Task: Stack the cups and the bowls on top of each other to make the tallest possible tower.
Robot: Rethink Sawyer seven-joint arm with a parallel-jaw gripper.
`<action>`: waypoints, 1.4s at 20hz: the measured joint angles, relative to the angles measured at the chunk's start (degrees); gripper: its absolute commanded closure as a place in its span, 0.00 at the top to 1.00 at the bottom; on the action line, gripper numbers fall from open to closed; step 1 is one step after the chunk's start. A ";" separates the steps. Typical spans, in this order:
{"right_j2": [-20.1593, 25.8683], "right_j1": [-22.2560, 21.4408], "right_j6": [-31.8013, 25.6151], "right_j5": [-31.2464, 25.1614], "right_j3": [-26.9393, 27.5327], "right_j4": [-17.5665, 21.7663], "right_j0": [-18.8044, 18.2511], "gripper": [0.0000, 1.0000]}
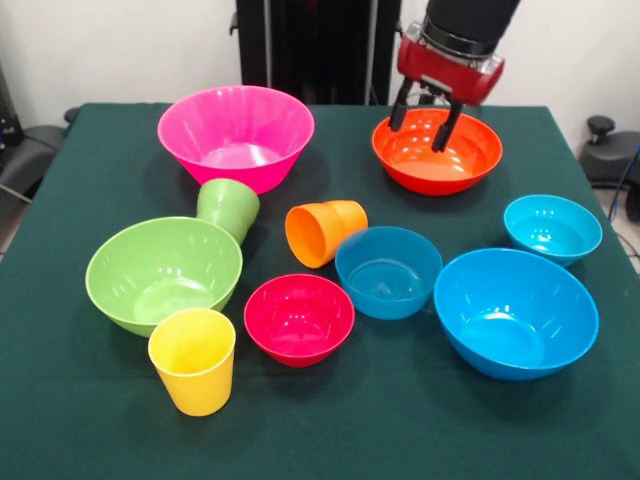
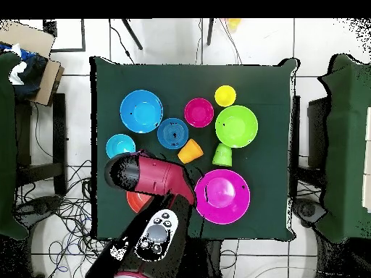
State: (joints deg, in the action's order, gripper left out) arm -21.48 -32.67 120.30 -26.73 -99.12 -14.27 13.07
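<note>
My gripper (image 1: 422, 122) is open and empty, with its fingers hanging high, just to the near side of the large orange bowl (image 1: 437, 155). The large pink bowl (image 1: 236, 135) stands at the far left. The green cup (image 1: 228, 208) lies tipped between the pink bowl and the light green bowl (image 1: 164, 272). The orange cup (image 1: 325, 232) lies on its side in the middle. The yellow cup (image 1: 192, 360) stands upright at the near left. The red bowl (image 1: 299, 318), a small blue bowl (image 1: 388, 271), a small cyan bowl (image 1: 552, 229) and the large blue bowl (image 1: 515, 311) stand separately.
In the overhead view the arm (image 2: 156, 181) covers most of the orange bowl (image 2: 138, 203). The green table (image 1: 80, 430) has bare cloth along its near edge. Other green-covered tables stand beside the table's sides.
</note>
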 measured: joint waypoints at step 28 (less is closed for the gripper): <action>1.75 0.06 0.00 8.37 -3.43 9.69 -17.44 1.00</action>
State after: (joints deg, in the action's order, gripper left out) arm -19.73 -32.61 120.30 -18.36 -102.56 -4.58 -4.37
